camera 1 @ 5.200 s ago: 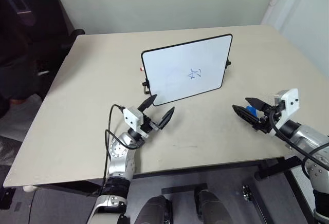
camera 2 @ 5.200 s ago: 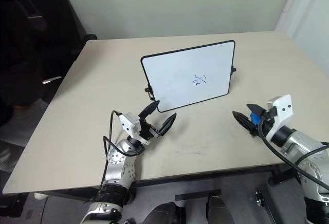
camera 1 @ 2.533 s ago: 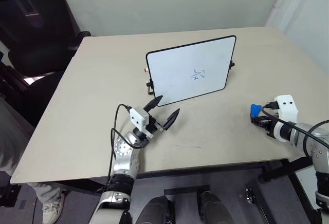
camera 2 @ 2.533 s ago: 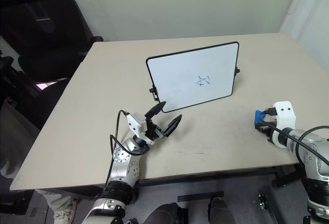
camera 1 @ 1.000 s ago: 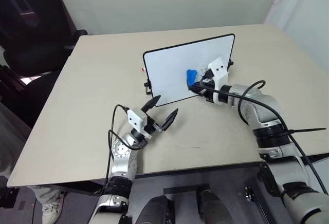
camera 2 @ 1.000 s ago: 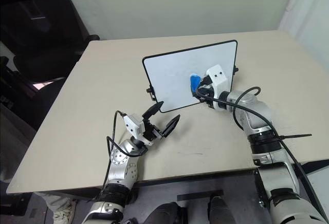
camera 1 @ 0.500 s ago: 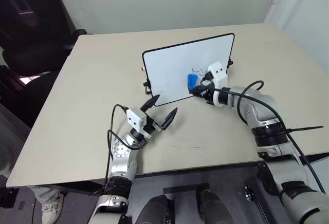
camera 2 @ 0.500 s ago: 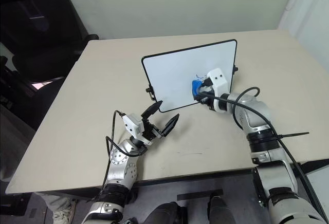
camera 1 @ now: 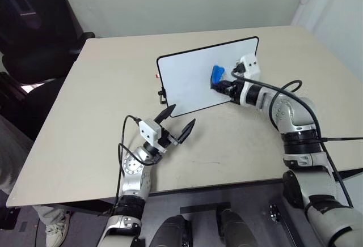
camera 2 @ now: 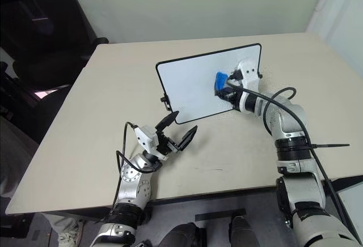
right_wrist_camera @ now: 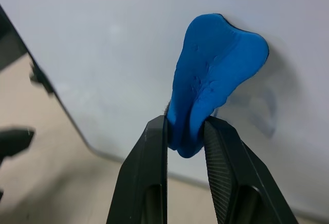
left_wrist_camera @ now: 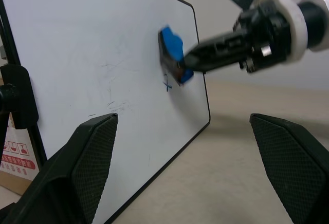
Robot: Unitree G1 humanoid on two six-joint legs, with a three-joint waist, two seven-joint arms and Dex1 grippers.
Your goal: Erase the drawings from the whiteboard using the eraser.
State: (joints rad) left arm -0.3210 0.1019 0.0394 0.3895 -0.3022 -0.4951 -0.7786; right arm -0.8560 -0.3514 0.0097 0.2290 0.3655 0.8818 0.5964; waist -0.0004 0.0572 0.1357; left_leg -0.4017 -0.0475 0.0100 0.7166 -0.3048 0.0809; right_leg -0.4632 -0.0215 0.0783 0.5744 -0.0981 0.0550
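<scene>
Whiteboard (camera 1: 198, 82), a white rectangular panel in a thin black frame, stands propped upright near the middle of the beige tabletop (camera 1: 85, 122), leaning back toward the far edge. The right claw (right_wrist_camera: 186, 136) has its two black fingers pinched on the small bright blue eraser (camera 1: 217, 76), which is pressed flat against the board's face on the half nearer the tabletop's right edge. In the left wrist view a thin blue marker stroke (left_wrist_camera: 167, 85) of the drawings shows just below the eraser, touching its lower edge; the rest of the scribble I cannot tell, since the block covers that spot. So the remaining mark lies directly beneath the eraser, toward the board's bottom edge, and I judge the next wipe needs to run downward along the surface. The left claw (camera 1: 177, 123) hovers over the tabletop in front of the board's lower left corner, fingers spread wide and empty, well apart from the scribble; the right arm is plainly the nearer one.
</scene>
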